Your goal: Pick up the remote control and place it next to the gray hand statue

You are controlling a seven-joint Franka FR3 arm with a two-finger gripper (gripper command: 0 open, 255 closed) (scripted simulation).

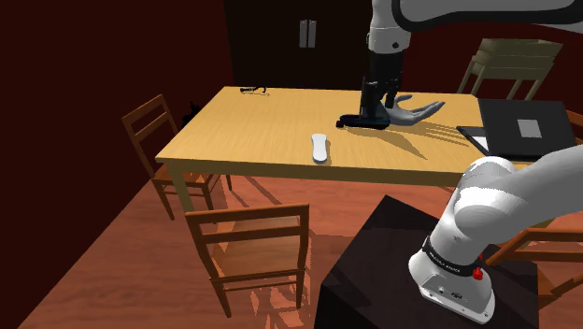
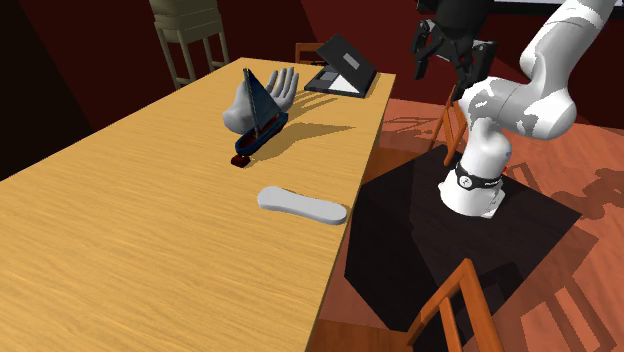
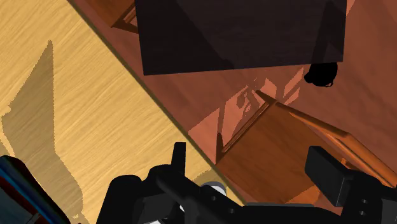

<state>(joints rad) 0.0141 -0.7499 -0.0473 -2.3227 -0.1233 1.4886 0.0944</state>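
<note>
Table | remote near its edge | tool aloft, spread apart

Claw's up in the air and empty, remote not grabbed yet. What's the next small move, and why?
I would probably shift the claw sideways until it hangs over the remote control, and only then descend. The claw is open and high, near the edge of the table. The remote lies flat, apart from the sailboat model and the gray hand statue.
</note>
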